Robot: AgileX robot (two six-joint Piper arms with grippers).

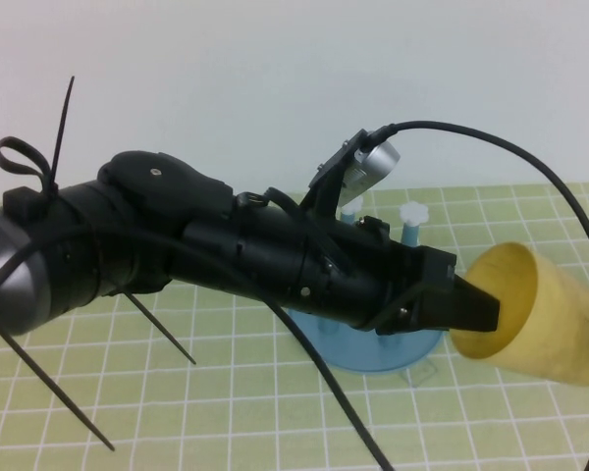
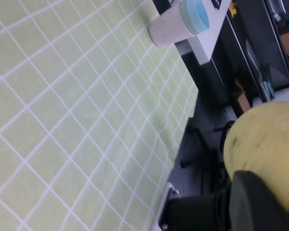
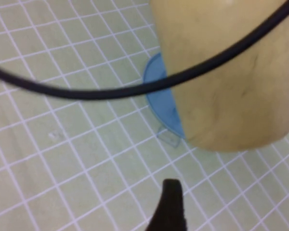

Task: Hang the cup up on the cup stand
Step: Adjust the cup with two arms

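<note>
The pale-yellow cup (image 1: 545,314) hangs on its side in the air at the right, mouth toward my left arm. My left gripper (image 1: 474,310) is shut on the cup's rim, with one black finger inside the mouth. In the left wrist view the cup (image 2: 265,139) sits right against that finger (image 2: 260,199). The cup stand (image 1: 373,355), a blue round base with white-capped pegs (image 1: 412,212), stands behind the left arm, just left of the cup. My right gripper is beside the cup (image 3: 226,82), open, with one fingertip (image 3: 171,204) showing clear of it.
A green grid mat (image 1: 226,412) covers the table. A black cable (image 1: 540,167) arcs over the cup. A pink cup with a blue one nested in it (image 2: 176,24) stands near the table's edge, beyond which the floor drops away.
</note>
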